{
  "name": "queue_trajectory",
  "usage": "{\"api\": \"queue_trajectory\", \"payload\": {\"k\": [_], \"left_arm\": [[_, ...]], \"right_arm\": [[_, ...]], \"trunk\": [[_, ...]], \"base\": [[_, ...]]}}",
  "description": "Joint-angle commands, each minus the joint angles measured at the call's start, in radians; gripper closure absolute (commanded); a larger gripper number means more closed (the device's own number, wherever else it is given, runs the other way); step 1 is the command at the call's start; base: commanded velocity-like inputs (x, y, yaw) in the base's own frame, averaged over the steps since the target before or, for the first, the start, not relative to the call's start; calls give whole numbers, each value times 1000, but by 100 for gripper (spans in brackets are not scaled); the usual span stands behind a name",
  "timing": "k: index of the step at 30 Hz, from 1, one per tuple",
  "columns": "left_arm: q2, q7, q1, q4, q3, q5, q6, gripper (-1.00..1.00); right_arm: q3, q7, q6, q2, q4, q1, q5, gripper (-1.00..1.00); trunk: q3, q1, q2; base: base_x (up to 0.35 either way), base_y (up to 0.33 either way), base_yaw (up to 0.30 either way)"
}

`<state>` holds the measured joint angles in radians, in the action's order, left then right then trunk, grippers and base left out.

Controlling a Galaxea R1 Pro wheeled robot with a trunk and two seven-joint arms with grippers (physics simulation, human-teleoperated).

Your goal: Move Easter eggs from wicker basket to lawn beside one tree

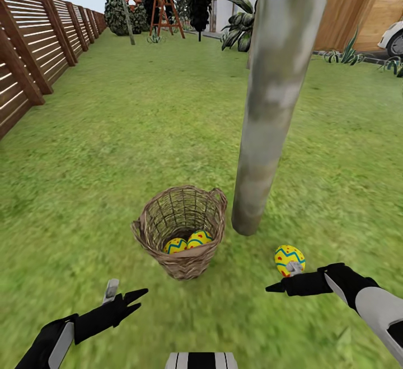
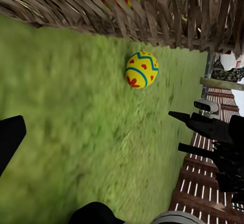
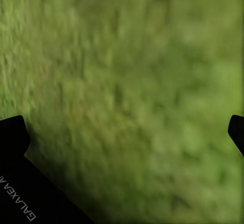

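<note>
The lawn [image 1: 140, 134] is stretching bright green all the way back to a white house, with the brown slat fence [image 1: 39, 45] running down the left side of the garden and a red ladder [image 1: 163, 8] standing far off by the dark trees.

Low on the left, the left gripper [image 1: 124, 297] is hovering over the grass, its fingers spread apart and holding nothing, pointing toward the wicker basket [image 1: 182, 235]. The basket is sitting upright on the grass in the middle, and two Easter eggs [image 1: 187, 242] are lying side by side in its bottom.

Just right of the basket, the tree [image 1: 274, 95] is rising on its thick pale trunk, leaning slightly. Near its base a third egg [image 1: 289, 258] is resting on the grass, out of the basket. The right gripper [image 1: 282, 280] is hanging just beside that egg, fingers wide apart in its wrist view, gripping nothing, only blurred grass between them.
</note>
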<state>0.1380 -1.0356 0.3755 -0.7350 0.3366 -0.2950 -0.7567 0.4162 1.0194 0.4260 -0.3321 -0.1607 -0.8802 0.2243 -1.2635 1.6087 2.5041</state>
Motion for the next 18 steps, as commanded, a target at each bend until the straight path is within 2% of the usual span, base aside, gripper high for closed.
{"api": "queue_trajectory", "payload": {"k": [1, 10, 15, 16, 18], "left_arm": [[0, -1, 0, 0, 1, -4, -6, -100], [0, -1, 0, 4, 5, -5, -4, -100], [2, -1, 1, 31, 15, -2, -7, -100], [8, 0, 3, 31, 16, 0, -9, -100], [40, 3, 11, 35, 14, 1, -14, -100]], "right_arm": [[7, 1, 8, -1, -2, 0, 10, -100], [7, 2, 7, 0, 4, 1, 13, -100], [6, 2, 7, -1, 0, 1, 15, -100], [6, 2, 7, 0, -1, 1, 16, -100], [4, 2, 8, 0, -2, 1, 19, -100]], "trunk": [[-1, 0, 0], [-1, 0, 0], [19, -2, -1], [22, -3, -1], [30, -4, -2]], "base": [[0, 0, 0], [0, 0, 0], [0, 0, 0], [0, 0, 0], [0, 0, 0]]}}
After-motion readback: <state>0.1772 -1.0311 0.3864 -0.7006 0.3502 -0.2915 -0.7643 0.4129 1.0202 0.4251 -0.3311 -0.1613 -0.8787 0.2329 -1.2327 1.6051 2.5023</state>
